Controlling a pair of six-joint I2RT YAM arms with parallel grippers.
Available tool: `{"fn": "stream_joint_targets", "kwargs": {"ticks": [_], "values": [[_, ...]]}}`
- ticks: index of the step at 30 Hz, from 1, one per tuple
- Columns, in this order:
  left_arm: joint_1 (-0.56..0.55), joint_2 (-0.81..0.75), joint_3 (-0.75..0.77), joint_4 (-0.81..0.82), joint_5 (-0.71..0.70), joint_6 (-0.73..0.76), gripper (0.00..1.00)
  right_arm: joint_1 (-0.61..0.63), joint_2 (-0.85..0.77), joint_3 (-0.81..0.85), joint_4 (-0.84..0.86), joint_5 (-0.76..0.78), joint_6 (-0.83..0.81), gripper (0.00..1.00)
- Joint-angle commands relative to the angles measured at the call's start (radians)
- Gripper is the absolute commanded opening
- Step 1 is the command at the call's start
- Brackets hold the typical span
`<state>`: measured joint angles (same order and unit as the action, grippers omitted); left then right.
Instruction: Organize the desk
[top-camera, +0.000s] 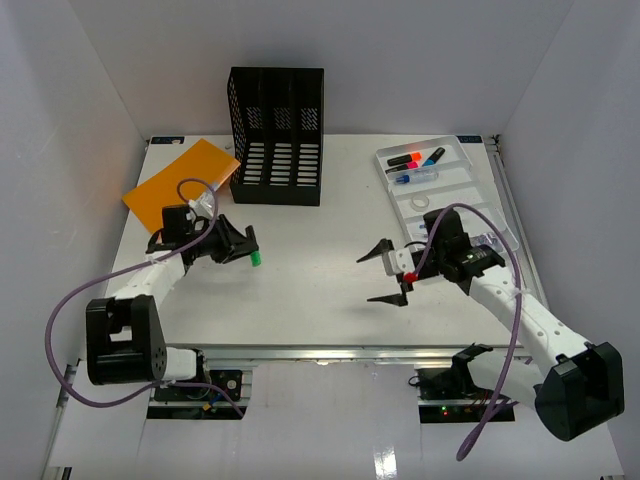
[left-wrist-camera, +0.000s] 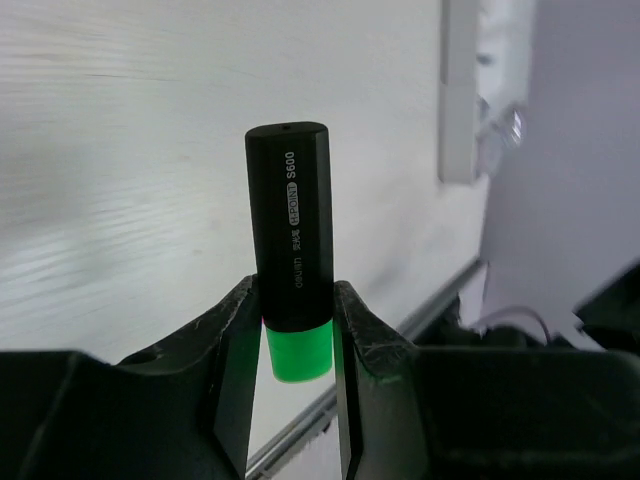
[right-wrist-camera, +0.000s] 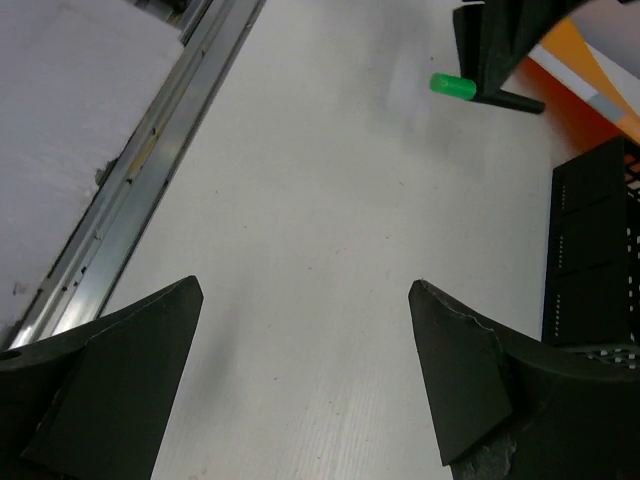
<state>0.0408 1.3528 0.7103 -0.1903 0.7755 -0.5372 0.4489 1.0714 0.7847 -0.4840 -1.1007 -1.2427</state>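
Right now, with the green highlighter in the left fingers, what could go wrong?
1. The left fingers pinch the highlighter only near its green end, so the long black body may pivot or slip out.
2. The open right fingers hover over the desk between it and the tray; a direct carry could collide.

Plain white panels closed the scene in: a left wall (top-camera: 60, 120), a far wall (top-camera: 420, 60) and a right wall (top-camera: 590, 130) — the left one lit brightest. Between them lay the white desk (top-camera: 310, 290); its near metal rail (top-camera: 300, 351) caught a glare.
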Motion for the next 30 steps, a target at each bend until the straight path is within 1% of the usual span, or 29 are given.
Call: {"fn": "stream_joint_targets", "kwargs": {"ticks": [1, 3, 5, 7, 11, 14, 17, 24, 26, 27, 29, 30], "values": [[-0.206, 0.093, 0.035, 0.118, 0.399, 0.088, 0.12, 0.122, 0.019, -0.024, -0.022, 0.188, -0.323, 0.93], [-0.271, 0.157, 0.069, 0.118, 0.45, 0.089, 0.11, 0.156, 0.023, -0.032, 0.06, 0.271, -0.33, 0.97], [-0.327, 0.193, 0.092, 0.118, 0.475, 0.1, 0.11, 0.172, 0.051, -0.006, 0.078, 0.305, -0.339, 1.0], [-0.364, 0.226, 0.111, 0.118, 0.492, 0.108, 0.11, 0.189, 0.068, 0.024, 0.089, 0.336, -0.325, 0.94], [-0.429, 0.29, 0.157, 0.071, 0.53, 0.145, 0.11, 0.272, 0.118, 0.06, 0.107, 0.431, -0.32, 0.9], [-0.443, 0.323, 0.186, 0.041, 0.53, 0.171, 0.11, 0.325, 0.144, 0.043, 0.148, 0.521, -0.333, 0.88], [-0.466, 0.357, 0.22, -0.002, 0.521, 0.201, 0.11, 0.371, 0.168, 0.038, 0.208, 0.581, -0.312, 0.85], [-0.511, 0.402, 0.257, -0.086, 0.493, 0.266, 0.12, 0.429, 0.233, 0.08, 0.22, 0.639, -0.282, 0.79], [-0.517, 0.407, 0.261, -0.095, 0.49, 0.273, 0.12, 0.443, 0.251, 0.086, 0.219, 0.651, -0.285, 0.75], [-0.518, 0.408, 0.262, -0.095, 0.49, 0.273, 0.12, 0.444, 0.259, 0.088, 0.219, 0.657, -0.285, 0.75], [-0.522, 0.407, 0.265, -0.104, 0.485, 0.277, 0.12, 0.473, 0.285, 0.099, 0.211, 0.682, -0.285, 0.64], [-0.522, 0.405, 0.265, -0.106, 0.485, 0.278, 0.13, 0.478, 0.291, 0.102, 0.208, 0.69, -0.285, 0.55]]}}
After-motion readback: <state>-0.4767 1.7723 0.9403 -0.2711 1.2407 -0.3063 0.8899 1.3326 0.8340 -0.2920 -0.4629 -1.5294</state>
